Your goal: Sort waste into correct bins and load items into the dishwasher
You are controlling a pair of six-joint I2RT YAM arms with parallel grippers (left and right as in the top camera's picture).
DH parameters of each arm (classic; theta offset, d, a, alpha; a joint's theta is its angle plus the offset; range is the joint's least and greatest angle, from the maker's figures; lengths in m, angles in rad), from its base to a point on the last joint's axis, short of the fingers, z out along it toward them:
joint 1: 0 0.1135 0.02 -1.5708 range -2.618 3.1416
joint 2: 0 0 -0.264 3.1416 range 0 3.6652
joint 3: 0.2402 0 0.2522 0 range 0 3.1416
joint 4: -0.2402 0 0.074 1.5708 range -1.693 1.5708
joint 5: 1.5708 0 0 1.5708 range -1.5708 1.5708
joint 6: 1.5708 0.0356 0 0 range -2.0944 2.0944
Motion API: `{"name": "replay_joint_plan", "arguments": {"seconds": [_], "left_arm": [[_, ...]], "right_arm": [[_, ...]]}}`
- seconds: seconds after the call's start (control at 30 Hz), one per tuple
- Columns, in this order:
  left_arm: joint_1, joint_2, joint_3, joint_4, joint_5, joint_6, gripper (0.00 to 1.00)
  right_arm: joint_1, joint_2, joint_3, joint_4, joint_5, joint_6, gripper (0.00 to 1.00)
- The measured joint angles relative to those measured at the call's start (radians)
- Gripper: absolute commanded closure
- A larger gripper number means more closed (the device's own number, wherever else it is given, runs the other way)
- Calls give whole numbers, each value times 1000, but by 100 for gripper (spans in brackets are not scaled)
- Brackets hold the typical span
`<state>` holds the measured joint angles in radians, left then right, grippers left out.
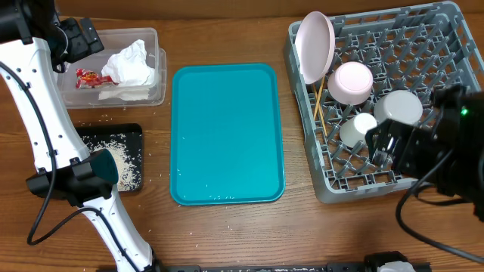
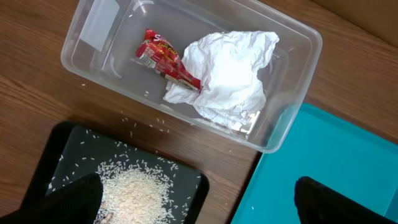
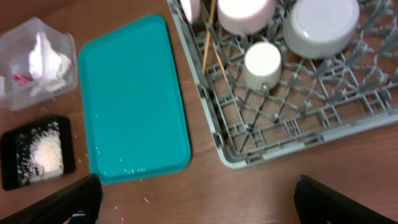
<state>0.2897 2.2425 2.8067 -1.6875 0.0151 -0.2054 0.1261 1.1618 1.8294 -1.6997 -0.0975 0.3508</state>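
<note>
A brown wood-grain tabletop (image 1: 227, 38) fills every view. At its 10 o'clock the clear tub (image 1: 151, 38) holds crumpled napkins (image 1: 132, 64) and a red wrapper (image 1: 89, 77). At 8 o'clock the black tray (image 1: 113, 132) holds rice (image 1: 125, 162), with stray grains scattered around it. A teal tray (image 1: 227, 136) lies at centre. At 3 o'clock the grey rack (image 1: 446, 45) carries a pink plate (image 1: 314, 45), a white cup (image 1: 357, 128) and chopsticks (image 1: 318, 102). The left pincer (image 2: 198, 202) is spread wide and empty near the tub. The right pincer (image 3: 199, 199) is likewise wide and empty at the rack's 6 o'clock side.

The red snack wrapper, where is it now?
Overhead view: the snack wrapper lies at the upper left, inside the clear tub, left of the crumpled napkins, above the black tray.
</note>
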Motion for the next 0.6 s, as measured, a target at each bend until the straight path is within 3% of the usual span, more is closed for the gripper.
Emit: {"name": "replay_joint_plan", "arguments": {"seconds": [0.4, 0.6], "left_arm": [[0, 0, 0, 0, 0, 0, 0], [0, 0, 0, 0, 0, 0, 0]], "right_arm": [[0, -26, -37, 3, 0, -85, 0], [0, -135, -99, 8, 0, -120, 0]]}}
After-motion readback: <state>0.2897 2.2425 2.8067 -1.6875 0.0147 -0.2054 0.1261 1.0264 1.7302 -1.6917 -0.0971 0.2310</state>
